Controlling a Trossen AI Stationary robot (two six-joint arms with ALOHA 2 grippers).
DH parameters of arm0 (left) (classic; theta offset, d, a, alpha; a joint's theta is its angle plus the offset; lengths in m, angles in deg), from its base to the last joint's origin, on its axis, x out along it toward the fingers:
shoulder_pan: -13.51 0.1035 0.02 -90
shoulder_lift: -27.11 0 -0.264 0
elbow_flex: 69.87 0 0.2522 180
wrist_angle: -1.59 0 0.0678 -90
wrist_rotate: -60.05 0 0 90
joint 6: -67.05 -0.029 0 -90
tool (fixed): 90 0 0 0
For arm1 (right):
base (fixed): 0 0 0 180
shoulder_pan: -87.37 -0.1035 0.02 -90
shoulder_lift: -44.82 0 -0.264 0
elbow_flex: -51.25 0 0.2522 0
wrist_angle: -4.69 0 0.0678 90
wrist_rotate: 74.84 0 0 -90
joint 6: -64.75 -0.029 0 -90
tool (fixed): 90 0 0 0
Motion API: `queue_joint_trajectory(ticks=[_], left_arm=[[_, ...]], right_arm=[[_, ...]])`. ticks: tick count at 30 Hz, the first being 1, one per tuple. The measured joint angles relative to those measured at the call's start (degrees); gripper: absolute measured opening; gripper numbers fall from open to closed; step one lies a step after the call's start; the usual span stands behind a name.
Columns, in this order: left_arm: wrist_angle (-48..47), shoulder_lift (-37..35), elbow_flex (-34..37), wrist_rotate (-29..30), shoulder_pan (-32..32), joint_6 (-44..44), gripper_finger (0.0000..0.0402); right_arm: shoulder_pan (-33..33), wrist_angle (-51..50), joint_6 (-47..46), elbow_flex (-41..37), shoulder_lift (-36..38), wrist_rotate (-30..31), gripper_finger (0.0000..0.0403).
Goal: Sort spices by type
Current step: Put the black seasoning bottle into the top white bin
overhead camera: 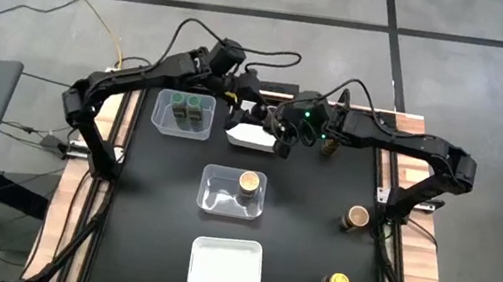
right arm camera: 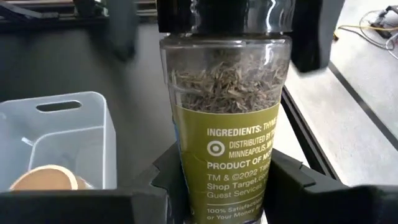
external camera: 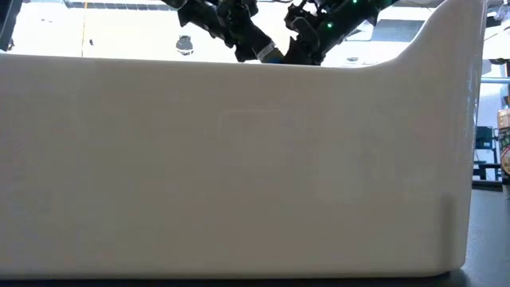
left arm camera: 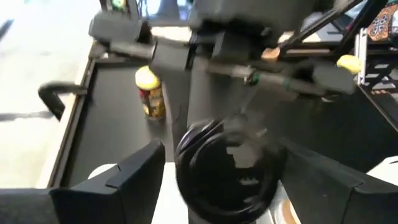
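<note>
Spice jar (right arm camera: 227, 118) with a dark lid is held tilted between the right gripper (right arm camera: 225, 186) fingers, clamped at its base above the white tray (overhead camera: 250, 138). The left gripper (left arm camera: 217, 180) crowds in, fingers spread around its lid (left arm camera: 225, 169); a bump could knock it loose or tip it.
</note>
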Motion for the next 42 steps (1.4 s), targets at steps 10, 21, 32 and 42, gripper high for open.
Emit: queue_joint_trajectory(ticks=[10,21,32,42], left_arm=[[-0.1,-0.1,0.0,0.8,-0.2,-1.8,0.0239],[-0.1,-0.1,0.0,1.9,-0.3,-2.9,0.0203],[-0.2,-0.1,0.0,1.8,-0.2,-3.6,0.0206],[-1.2,-0.1,0.0,4.8,0.9,-5.9,0.0206]], right_arm=[[0.1,-0.6,0.7,0.0,0.0,0.0,0.0177],[0.1,-0.5,0.7,0.0,0.0,0.0,0.0180],[0.1,-0.7,-2.7,0.0,0.0,-0.1,0.0244],[2.1,-3.7,-3.8,0.0,0.8,-0.1,0.0328]])
